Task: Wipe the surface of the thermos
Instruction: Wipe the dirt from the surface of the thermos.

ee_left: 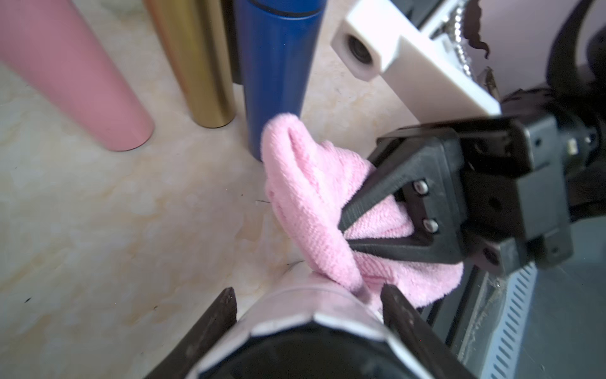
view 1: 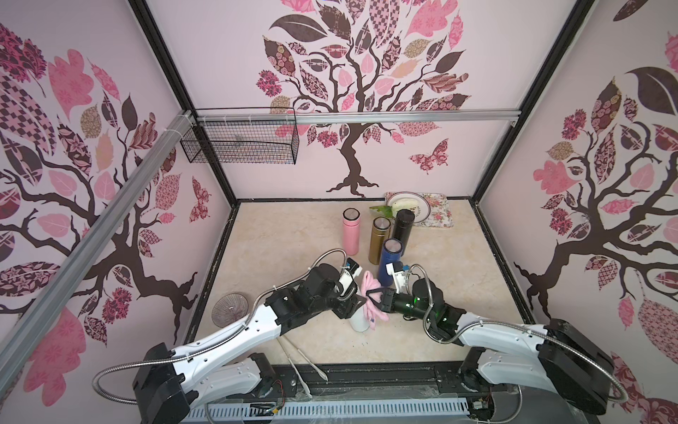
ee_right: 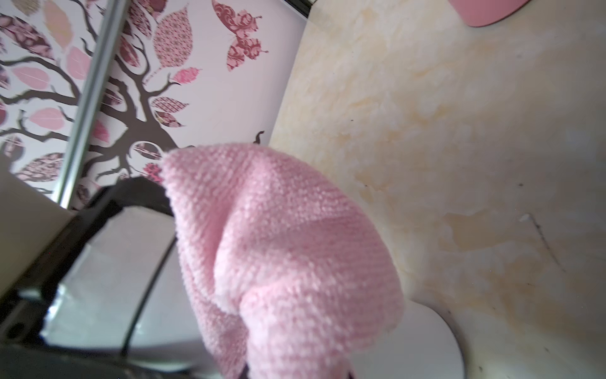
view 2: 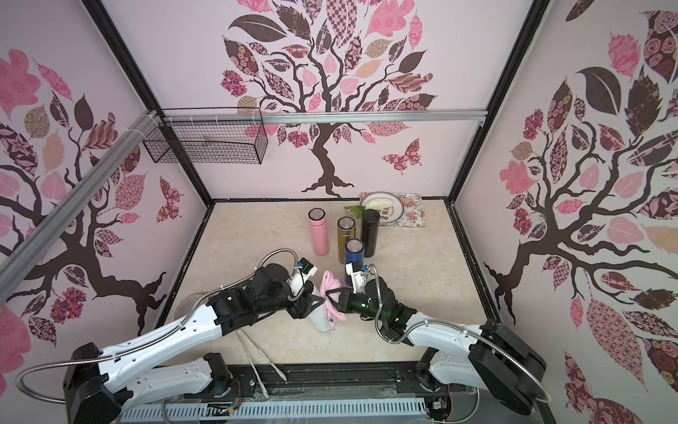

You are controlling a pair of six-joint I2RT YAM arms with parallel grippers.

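Wiping seems midway: left claw (ee_left: pixel 310 293) grips the white thermos (view 1: pixel 357 325), right claw (ee_left: pixel 344 234) pinches the pink cloth (ee_left: pixel 305 183) against it (base likely untouched).

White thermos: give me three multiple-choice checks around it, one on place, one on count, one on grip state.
1. The pink cloth rests against: A) the white thermos; B) the wire basket; C) the plate.
2. Thermoses standing free behind the arms: A) two; B) four; C) six.
3. The right gripper is: A) open; B) shut on the pink cloth; C) shut on the plate.
Answers: 1 A, the cloth lies on the bottle clamped by the left gripper. 2 B, pink thermos, gold thermos, black thermos, blue thermos. 3 B, it pinches the cloth.
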